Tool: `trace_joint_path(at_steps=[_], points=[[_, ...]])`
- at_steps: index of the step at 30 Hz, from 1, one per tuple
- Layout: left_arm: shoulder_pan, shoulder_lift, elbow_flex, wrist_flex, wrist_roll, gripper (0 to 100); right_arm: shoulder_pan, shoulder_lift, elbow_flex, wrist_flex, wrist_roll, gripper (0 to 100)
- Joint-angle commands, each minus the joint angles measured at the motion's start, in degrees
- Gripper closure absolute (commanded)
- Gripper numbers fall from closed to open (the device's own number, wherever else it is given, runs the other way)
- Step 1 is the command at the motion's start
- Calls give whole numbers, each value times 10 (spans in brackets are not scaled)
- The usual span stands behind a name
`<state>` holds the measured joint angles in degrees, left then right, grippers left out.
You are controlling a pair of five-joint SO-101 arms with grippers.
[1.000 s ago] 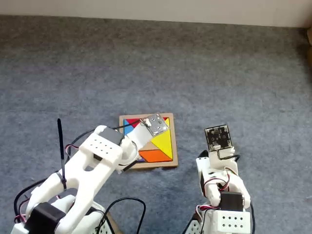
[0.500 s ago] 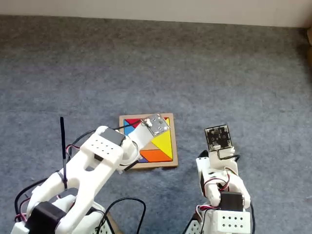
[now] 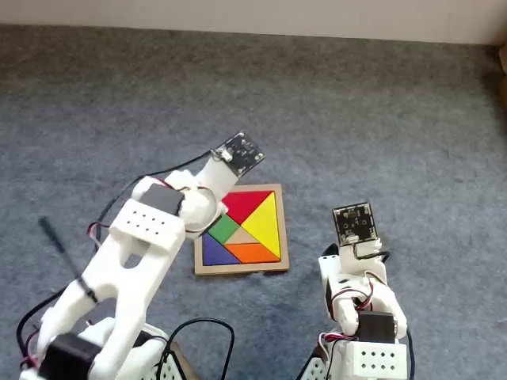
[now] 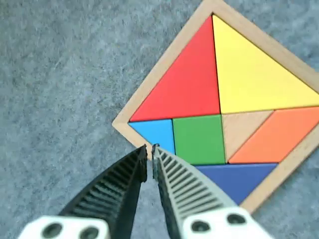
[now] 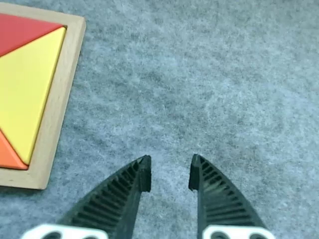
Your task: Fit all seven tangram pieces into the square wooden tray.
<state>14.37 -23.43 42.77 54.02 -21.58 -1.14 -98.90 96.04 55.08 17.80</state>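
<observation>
over a corner of the tray (image 3: 238,271), the left gripper (image 4: 149,149) is lifting away, fingers almost together and empty, uncovering all seven tangram pieces (image 3: 257,226) seated inside, while the right gripper (image 5: 169,174) is waiting narrowly parted nearby.

Seven pieces (image 3: 247,226) inside tray (image 3: 283,237)

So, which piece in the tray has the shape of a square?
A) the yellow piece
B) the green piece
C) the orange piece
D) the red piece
B: the green piece in the wooden tray has four equal sides; the yellow piece and the red piece are triangles, and the orange piece is a slanted parallelogram.
</observation>
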Motion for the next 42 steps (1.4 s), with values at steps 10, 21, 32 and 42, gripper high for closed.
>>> trace_joint_path(at_steps=[10, 21, 32, 42], points=[[-29, 128, -44, -57, 4, 955, 7, -6, 57, 2, 8, 860], [-51, -230, 105, -38, 88, 955, 7, -5, 57, 2, 8, 861], [-83, -586, 320, -38, 117, 955, 7, -7, 57, 3, 8, 995], [-160, -821, 502, -35, 115, 955, 7, -8, 57, 0, 8, 993]])
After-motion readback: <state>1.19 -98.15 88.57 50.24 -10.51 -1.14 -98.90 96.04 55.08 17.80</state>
